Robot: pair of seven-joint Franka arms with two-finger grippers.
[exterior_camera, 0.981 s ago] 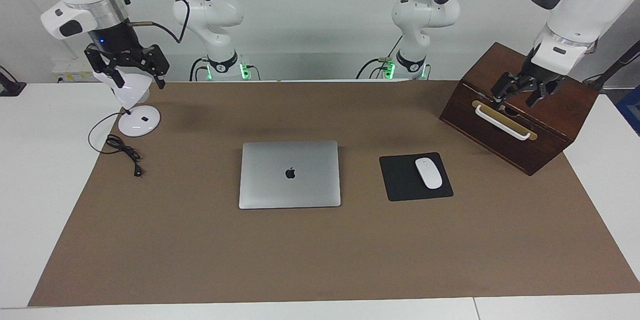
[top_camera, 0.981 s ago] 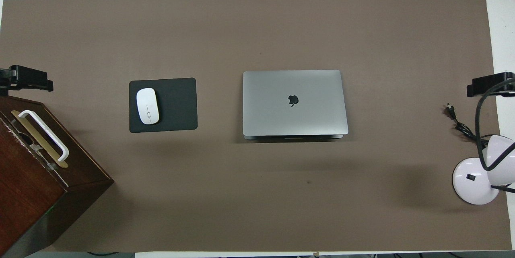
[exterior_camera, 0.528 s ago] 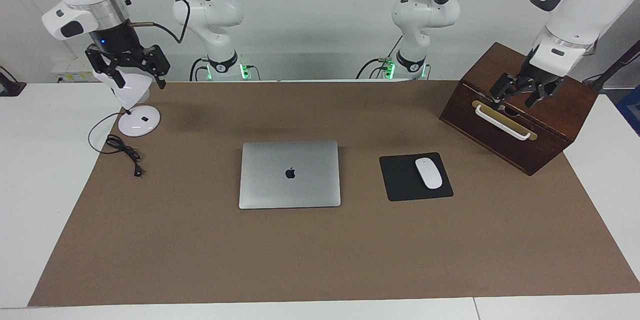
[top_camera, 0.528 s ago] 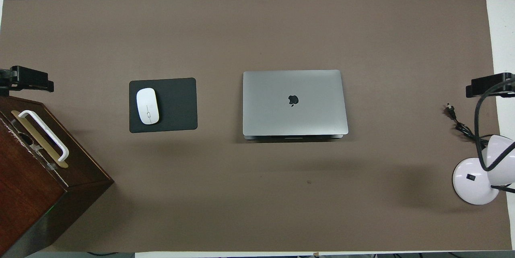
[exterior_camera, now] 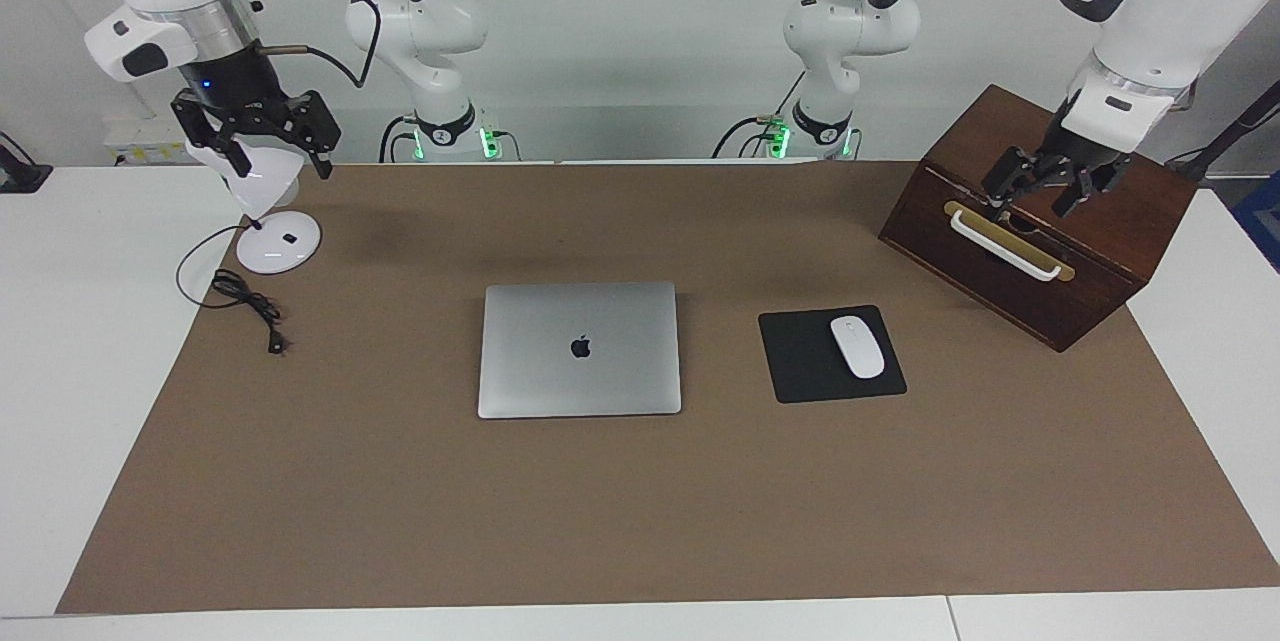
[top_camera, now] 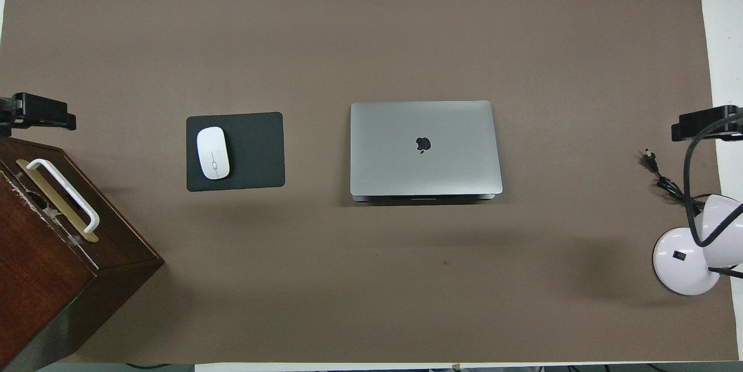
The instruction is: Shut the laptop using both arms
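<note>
The silver-grey laptop lies shut and flat in the middle of the brown mat, with the dark apple logo on its lid facing up. It also shows in the overhead view. My left gripper hangs open over the wooden box, above its white handle. Only its tip shows in the overhead view. My right gripper hangs open over the white lamp's head at the right arm's end of the table. Its tip shows in the overhead view. Both grippers are empty and well away from the laptop.
A dark wooden box with a white handle stands at the left arm's end. A white mouse lies on a black mouse pad beside the laptop. A white desk lamp and its black cable are at the right arm's end.
Both grippers have stayed where they hang. The laptop, mouse, box and lamp have not moved.
</note>
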